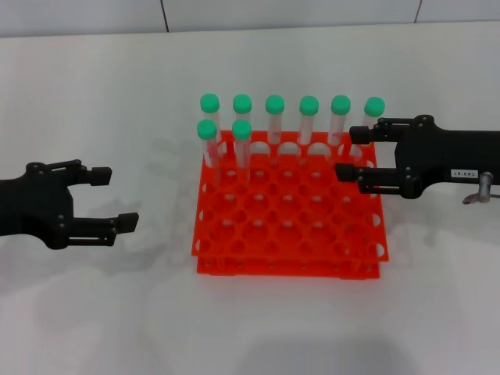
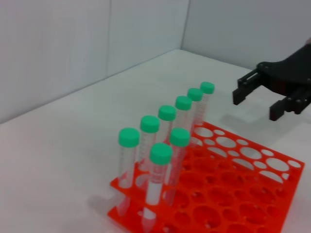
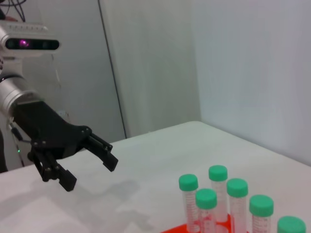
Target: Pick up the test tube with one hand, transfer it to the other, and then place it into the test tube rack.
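Note:
The orange-red test tube rack (image 1: 289, 269) stands at the table's middle. Several green-capped test tubes (image 1: 242, 129) stand upright in it: a full back row and two in the second row on the left. No tube is in either gripper. My left gripper (image 1: 116, 198), unlabelled, is open and empty, left of the rack. My right gripper (image 1: 351, 152), with a white label, is open and empty above the rack's back right corner, close beside the rightmost tube (image 1: 374, 106). The left wrist view shows the right gripper (image 2: 256, 106) apart from the tubes (image 2: 160, 154). The right wrist view shows the left gripper (image 3: 90, 173).
The white table (image 1: 94, 312) spreads around the rack, with a pale wall behind it. Most holes of the rack (image 2: 243, 194) hold no tube. A metal fitting (image 1: 476, 195) sticks out under my right arm.

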Robot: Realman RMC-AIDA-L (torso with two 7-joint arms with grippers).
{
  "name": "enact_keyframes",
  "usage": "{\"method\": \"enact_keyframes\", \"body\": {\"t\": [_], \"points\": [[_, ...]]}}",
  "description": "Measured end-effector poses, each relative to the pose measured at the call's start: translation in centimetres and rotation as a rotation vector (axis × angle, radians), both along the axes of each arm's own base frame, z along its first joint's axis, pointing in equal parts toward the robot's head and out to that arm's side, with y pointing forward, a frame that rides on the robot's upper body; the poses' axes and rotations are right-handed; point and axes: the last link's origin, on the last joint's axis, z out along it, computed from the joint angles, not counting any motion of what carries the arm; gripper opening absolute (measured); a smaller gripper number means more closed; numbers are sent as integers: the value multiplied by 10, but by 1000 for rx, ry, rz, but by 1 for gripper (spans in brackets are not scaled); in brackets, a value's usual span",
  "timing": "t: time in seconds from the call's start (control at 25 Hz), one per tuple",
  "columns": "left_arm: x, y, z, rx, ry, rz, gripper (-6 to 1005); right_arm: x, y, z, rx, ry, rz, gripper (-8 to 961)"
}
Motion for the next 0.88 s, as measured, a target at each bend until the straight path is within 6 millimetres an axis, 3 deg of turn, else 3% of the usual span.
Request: {"method": "enact_keyframes", "body": {"t": [0.88], "points": [[6, -3, 1, -18, -15, -31, 874, -15, 8, -3, -38, -57, 67, 652]]}}
